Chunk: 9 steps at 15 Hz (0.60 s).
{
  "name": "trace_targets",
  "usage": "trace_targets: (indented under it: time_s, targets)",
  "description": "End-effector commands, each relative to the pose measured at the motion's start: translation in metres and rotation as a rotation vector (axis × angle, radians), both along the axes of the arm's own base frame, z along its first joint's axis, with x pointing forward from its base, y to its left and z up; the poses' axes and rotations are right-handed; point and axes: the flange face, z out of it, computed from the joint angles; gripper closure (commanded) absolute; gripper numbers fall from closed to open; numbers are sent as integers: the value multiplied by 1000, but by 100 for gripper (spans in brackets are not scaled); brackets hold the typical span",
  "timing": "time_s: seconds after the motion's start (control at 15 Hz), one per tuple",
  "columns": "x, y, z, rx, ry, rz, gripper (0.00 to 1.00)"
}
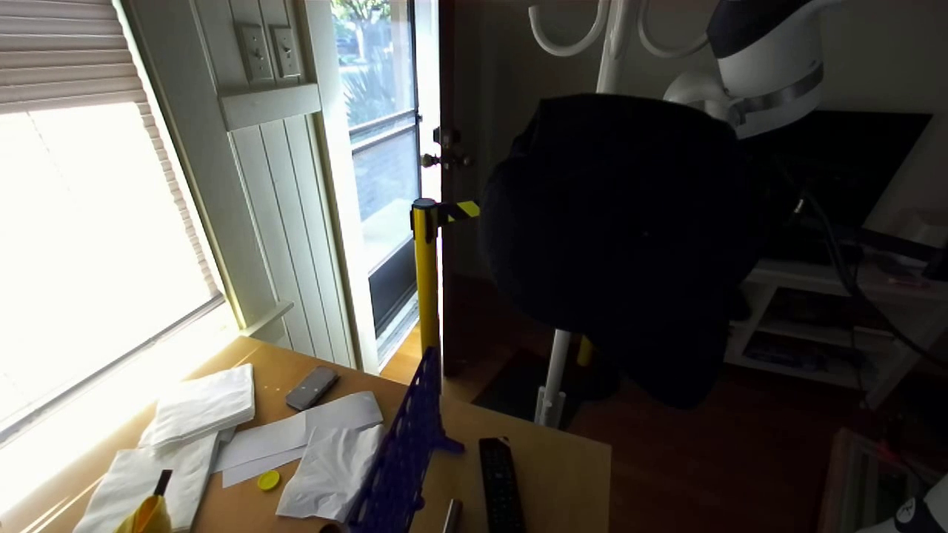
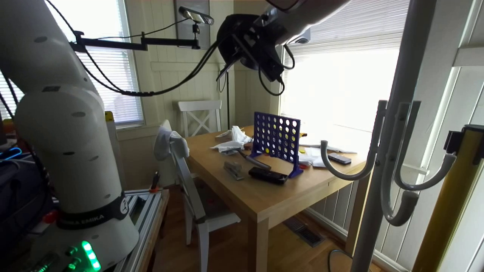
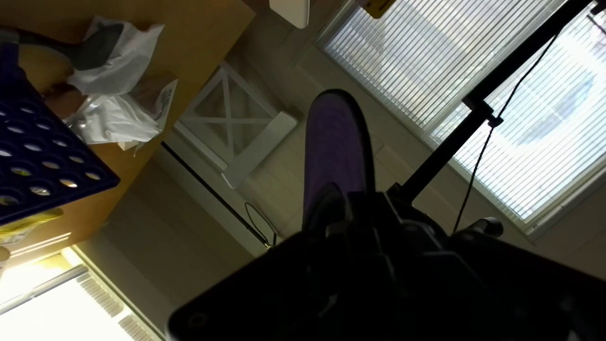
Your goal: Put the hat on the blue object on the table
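A soft, dark hat is held in mid-air at the end of a white robot arm. The fingers are clamped on it, though shadow makes their tips hard to pick out in the wrist view. Lower down and well apart from the hat, a navy-blue frame pierced with rows of round holes, a few showing yellow discs, stands upright on a light wooden surface. Near the frame lie a black remote control and a rumpled white sheet; a grey handheld device and a stack of white napkins rest closer to the bright window. A coat rack with curved hooks stands behind the hat in an exterior view.
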Motion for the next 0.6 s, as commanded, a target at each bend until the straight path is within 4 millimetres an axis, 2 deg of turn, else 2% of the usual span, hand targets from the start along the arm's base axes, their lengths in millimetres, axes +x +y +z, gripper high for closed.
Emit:
trace_targets:
  time_s: [0.0, 0.33, 0.53]
  targets:
    - [-4, 14, -49, 97, 89, 31, 99]
    - [7, 58, -99, 62, 127, 106, 99]
    - [25, 87, -124, -9, 104, 89, 99]
